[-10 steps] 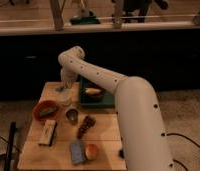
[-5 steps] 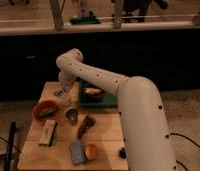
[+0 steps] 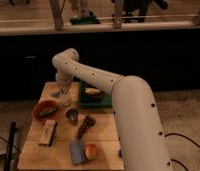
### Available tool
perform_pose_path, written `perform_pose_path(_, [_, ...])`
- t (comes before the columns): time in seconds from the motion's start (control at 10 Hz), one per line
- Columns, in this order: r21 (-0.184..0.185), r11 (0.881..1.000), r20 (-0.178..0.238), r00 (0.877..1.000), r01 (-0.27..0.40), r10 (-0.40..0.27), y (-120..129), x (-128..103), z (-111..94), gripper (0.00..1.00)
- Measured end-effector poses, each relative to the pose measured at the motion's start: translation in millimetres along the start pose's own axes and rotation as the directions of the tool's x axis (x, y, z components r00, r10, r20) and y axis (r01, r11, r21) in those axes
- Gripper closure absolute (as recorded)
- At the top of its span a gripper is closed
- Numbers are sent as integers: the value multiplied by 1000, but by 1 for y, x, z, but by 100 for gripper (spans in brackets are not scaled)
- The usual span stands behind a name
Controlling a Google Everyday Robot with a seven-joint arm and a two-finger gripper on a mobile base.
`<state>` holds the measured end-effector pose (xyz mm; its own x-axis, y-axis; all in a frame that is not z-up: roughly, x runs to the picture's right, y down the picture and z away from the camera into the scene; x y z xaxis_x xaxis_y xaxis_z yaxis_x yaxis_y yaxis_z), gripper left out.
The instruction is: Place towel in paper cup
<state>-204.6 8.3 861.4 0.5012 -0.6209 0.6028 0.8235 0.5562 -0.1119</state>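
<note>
My gripper [image 3: 60, 94] hangs at the end of the white arm [image 3: 93, 80], low over the back left part of the wooden table [image 3: 105, 137]. A pale object [image 3: 65, 100] lies right under and beside it; I cannot tell whether it is the paper cup or the towel. A blue-grey folded thing [image 3: 76, 152] that may be a towel lies near the front edge. A small grey cup [image 3: 72, 116] stands in the middle of the table, in front of the gripper.
A red bowl [image 3: 45, 109] with something in it sits left of the gripper. A green tray [image 3: 104, 101] holding a bowl is to its right. A brown object [image 3: 85, 125], a flat bar [image 3: 48, 133] and an orange fruit [image 3: 92, 151] lie nearer the front.
The gripper has moved slightly down and to the left, closer to the pale object. A small blue-grey object by the gripper has also moved left and toward the front.
</note>
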Motion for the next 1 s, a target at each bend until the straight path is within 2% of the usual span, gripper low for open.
perform_pose_path(0.6, [-25, 999, 2, 1000, -31, 31, 4, -4, -5, 21])
perform_pose_path(1.0, [-31, 999, -6, 999, -35, 35, 4, -4, -11, 20])
